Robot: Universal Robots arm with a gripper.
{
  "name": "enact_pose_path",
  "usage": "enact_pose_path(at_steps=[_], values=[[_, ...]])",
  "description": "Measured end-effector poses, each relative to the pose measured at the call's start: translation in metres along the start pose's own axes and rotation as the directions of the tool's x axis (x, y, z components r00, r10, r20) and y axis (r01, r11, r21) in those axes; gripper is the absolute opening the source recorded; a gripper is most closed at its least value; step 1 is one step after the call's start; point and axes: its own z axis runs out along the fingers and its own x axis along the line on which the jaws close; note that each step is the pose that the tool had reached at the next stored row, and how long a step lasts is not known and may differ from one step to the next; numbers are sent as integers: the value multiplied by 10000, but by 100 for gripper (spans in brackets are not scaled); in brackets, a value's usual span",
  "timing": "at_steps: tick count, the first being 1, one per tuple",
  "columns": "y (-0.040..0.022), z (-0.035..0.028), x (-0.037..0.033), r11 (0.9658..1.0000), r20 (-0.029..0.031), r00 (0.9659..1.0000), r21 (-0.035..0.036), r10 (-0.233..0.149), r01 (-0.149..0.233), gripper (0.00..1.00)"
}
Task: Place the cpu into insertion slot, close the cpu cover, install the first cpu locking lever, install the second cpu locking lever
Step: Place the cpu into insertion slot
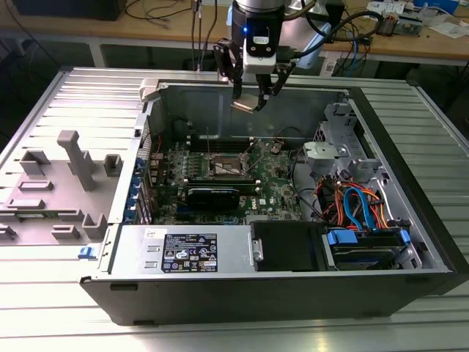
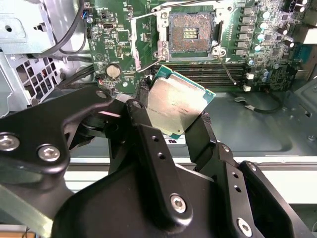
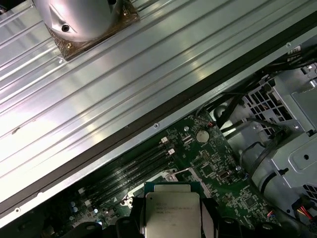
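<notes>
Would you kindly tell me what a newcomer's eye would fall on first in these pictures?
The silver-topped cpu stands out first, pinched at its edges by the gripper above the open computer case. Inside, the green motherboard shows the bare insertion slot, its tan contact field uncovered. Bright blue and orange cables crowd the case's end at the exterior view's right.

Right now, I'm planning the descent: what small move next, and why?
Probably shift the cpu across until it hangs over the insertion slot: the gripper holds it above the board, and in the second wrist view the bare slot lies beyond its edge, not beneath it.
</notes>
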Motion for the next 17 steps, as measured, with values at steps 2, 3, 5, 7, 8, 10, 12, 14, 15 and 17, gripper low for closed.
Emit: enact_pose_path(at_steps=[2,3,5,7,8,10,12,14,15,17], values=[[0,0,0,10000,2,10000,-1,25,-25,54],[0,0,0,10000,4,10000,-1,39,-39,54],[0,0,0,10000,5,10000,-1,52,-52,54],[0,0,0,10000,7,10000,-2,79,-79,54],[0,0,0,9999,13,9999,-3,136,-136,54],[0,1,0,9993,34,9993,-8,378,-378,54],[0,3,0,9984,50,9984,-14,571,-571,54],[0,3,0,9978,58,9978,-16,661,-661,54],[0,4,0,9976,61,9976,-17,691,-691,54],[0,5,0,9970,68,9970,-19,777,-777,54]])
